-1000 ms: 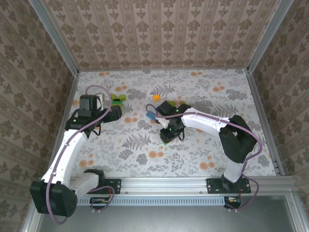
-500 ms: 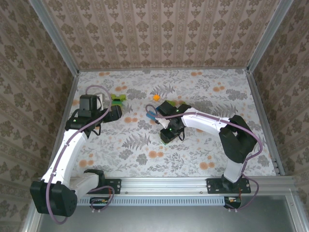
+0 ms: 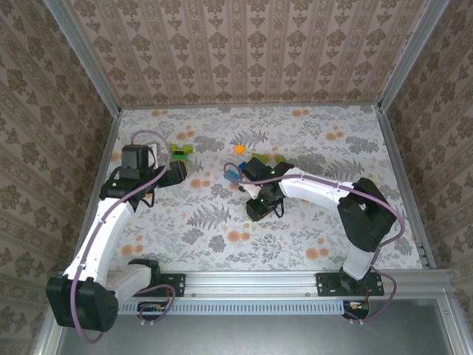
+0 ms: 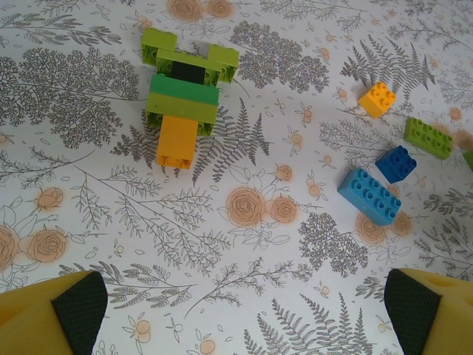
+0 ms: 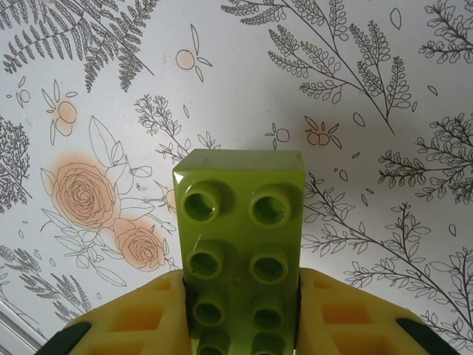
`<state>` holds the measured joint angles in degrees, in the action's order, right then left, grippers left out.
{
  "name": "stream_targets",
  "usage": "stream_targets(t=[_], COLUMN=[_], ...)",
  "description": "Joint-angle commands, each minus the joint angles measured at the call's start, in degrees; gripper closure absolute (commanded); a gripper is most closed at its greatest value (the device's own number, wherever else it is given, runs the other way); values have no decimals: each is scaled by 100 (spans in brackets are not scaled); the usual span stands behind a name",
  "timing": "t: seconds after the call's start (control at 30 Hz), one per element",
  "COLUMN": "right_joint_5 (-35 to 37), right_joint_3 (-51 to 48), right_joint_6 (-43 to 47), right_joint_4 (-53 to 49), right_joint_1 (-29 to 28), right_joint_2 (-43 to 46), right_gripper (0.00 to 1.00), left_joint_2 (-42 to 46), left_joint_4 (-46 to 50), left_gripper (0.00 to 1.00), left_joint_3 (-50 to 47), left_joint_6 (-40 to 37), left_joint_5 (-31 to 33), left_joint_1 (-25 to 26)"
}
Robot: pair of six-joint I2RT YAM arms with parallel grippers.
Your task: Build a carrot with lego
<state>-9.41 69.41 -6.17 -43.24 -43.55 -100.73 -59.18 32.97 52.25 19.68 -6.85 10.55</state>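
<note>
The carrot (image 4: 182, 96) lies flat on the floral tabletop, with lime bricks at its top, a black brick, a green crossbar and an orange tip. It appears from above as a small green build (image 3: 179, 151) at the back left. My left gripper (image 4: 244, 329) is open and holds nothing, hovering just short of the carrot, and its yellow fingertips (image 4: 52, 314) sit in the lower corners of the left wrist view. My right gripper (image 5: 240, 329) is shut on a lime lego brick (image 5: 240, 237), held studs-up over the table's middle (image 3: 256, 208).
Loose bricks lie right of the carrot: an orange one (image 4: 377, 98), a lime one (image 4: 429, 137), a dark blue one (image 4: 395, 163) and a light blue one (image 4: 369, 196). From above, the light blue brick (image 3: 231, 175) lies beside the right arm, and the orange brick (image 3: 239, 148) behind it.
The right arm has shifted slightly with the lime brick still in its grip. The left arm has not moved.
</note>
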Motion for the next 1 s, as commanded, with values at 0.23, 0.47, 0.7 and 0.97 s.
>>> stream_targets(t=[0.23, 0.47, 0.7, 0.97], right_joint_5=[227, 388, 364, 225], right_joint_3=[-450, 6, 278, 510], right_joint_6=[-259, -169, 76, 207], right_joint_4=[-356, -654, -1160, -1157], right_joint_1=[-193, -218, -215, -197], right_joint_2=[-671, -999, -1441, -1591], right_gripper=[75, 75, 74, 74], left_joint_2=[47, 55, 38, 19], left_joint_4=[-36, -28, -45, -45], left_gripper=[0, 0, 0, 0], left_joint_3=[7, 14, 1, -5], left_joint_6=[-79, -79, -93, -92], left_joint_5=[-53, -45, -57, -36], left_joint_1=[35, 31, 31, 34])
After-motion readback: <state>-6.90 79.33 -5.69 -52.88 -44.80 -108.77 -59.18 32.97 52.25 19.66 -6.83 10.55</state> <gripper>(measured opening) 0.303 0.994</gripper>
